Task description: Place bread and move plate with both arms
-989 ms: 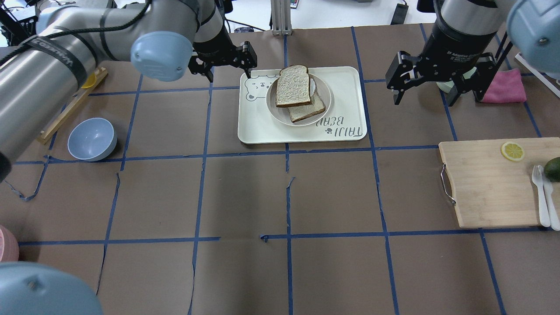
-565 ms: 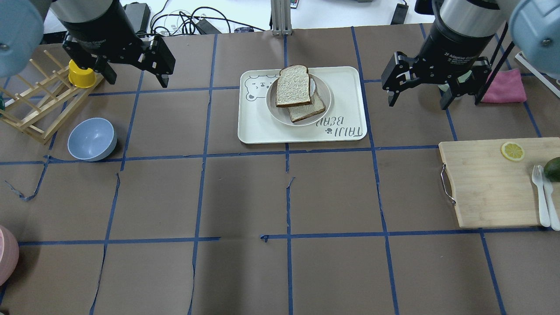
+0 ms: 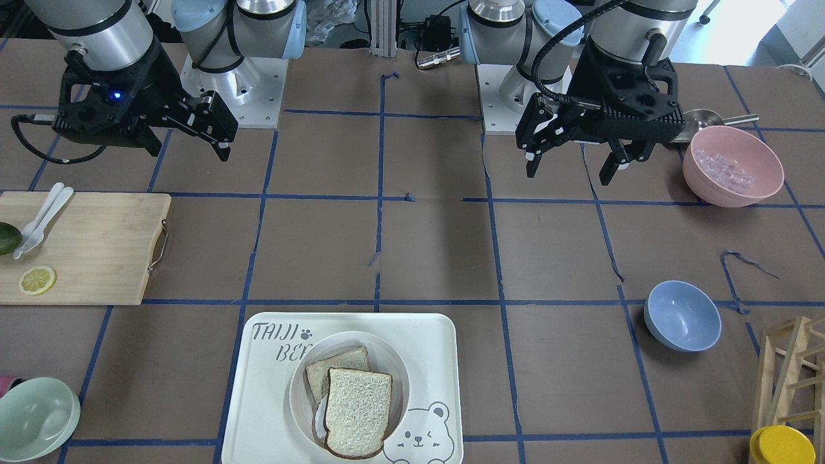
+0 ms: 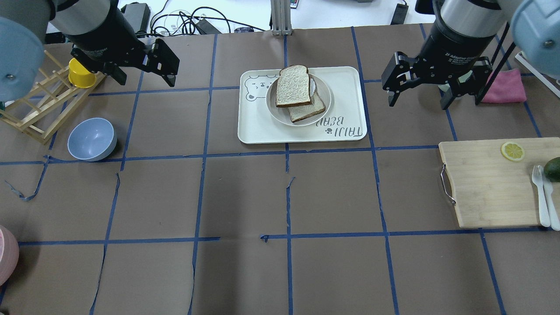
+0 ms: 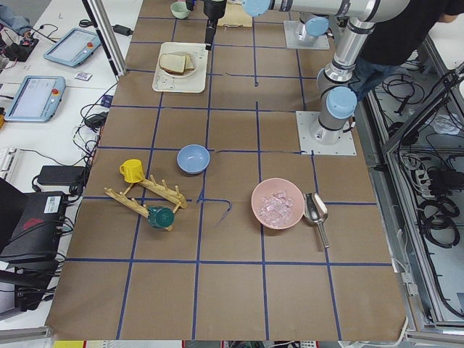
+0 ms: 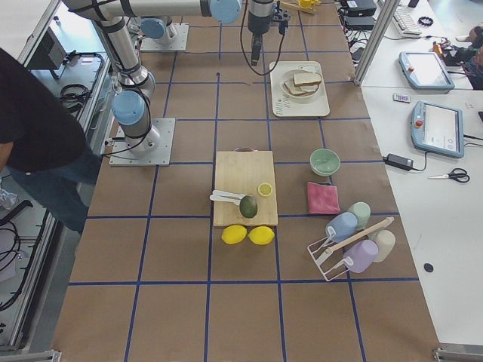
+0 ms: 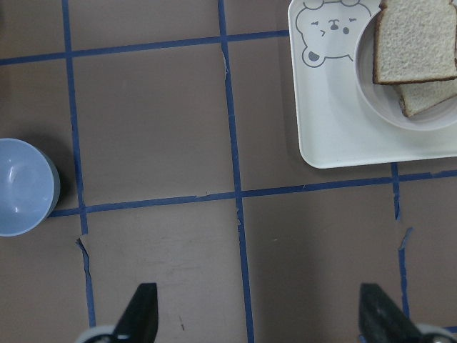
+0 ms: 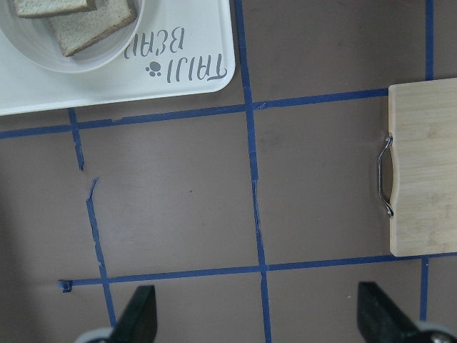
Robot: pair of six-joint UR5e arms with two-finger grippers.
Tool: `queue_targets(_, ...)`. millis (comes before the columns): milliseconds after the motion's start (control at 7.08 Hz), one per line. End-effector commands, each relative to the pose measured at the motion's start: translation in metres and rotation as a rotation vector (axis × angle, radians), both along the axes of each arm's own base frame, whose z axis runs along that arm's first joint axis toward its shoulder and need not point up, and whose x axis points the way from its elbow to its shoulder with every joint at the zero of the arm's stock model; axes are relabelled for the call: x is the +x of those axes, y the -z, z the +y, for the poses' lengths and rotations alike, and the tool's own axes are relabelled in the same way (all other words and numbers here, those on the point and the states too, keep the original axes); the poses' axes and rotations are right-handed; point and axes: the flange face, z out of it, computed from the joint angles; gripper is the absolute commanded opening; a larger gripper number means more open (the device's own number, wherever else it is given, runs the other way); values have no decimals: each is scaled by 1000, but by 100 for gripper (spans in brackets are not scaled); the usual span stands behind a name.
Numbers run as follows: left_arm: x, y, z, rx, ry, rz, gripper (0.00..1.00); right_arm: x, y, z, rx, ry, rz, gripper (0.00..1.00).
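Bread point(image 4: 293, 86) on the plate point(image 4: 323, 89), long axis and rounded top aimed at the table's point(image 4: 245, 197) far edge; I see left gripper point(image 4: 147, 82) and right gripper point(image 4: 417, 105) gaping, empty.

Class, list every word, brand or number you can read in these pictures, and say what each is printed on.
"TAIJI BEAR", with a paw print: on the tray, upside down in the overhead view.
"2F Adaptive", the rest cut off: on the body above the right pincer.
White print on the body above the left pincer: too small to read.
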Motion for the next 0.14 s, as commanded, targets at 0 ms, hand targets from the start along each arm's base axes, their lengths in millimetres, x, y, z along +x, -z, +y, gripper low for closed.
queue_targets(0,1,-1,3,21,-8,1,100,0,0,0,0,0,0,100)
